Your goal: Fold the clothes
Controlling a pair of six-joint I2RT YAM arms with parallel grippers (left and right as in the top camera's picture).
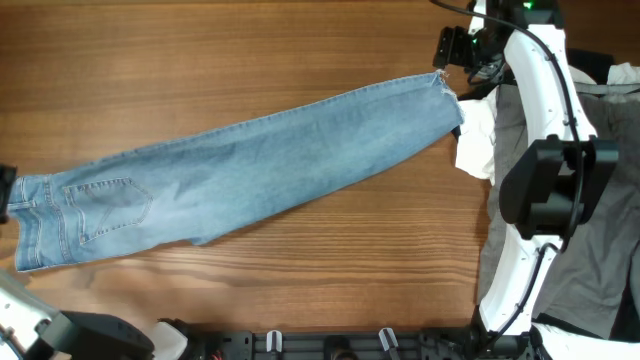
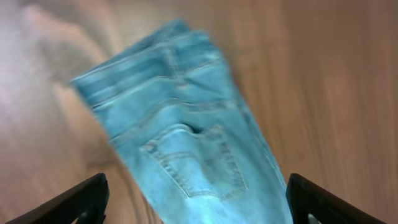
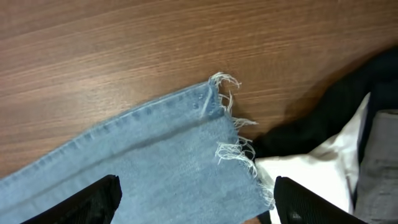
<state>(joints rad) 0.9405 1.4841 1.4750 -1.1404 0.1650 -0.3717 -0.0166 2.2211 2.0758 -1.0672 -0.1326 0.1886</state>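
The light-blue denim jeans (image 1: 260, 165) lie flat and folded lengthwise, running from the waist at lower left to the frayed hem at upper right. My left gripper (image 2: 196, 190) is open above the waistband and stitched back pocket (image 2: 199, 162), barely showing at the overhead view's left edge (image 1: 5, 190). My right gripper (image 3: 196, 190) is open over the frayed hem (image 3: 227, 118), and it shows in the overhead view (image 1: 447, 47) just above that hem. Neither gripper holds anything.
A pile of clothes lies at the right: a white garment (image 1: 478, 140) touching the hem, grey trousers (image 1: 590, 250) under the right arm, and a black garment (image 3: 311, 130). The arm bases stand along the front edge (image 1: 330, 345).
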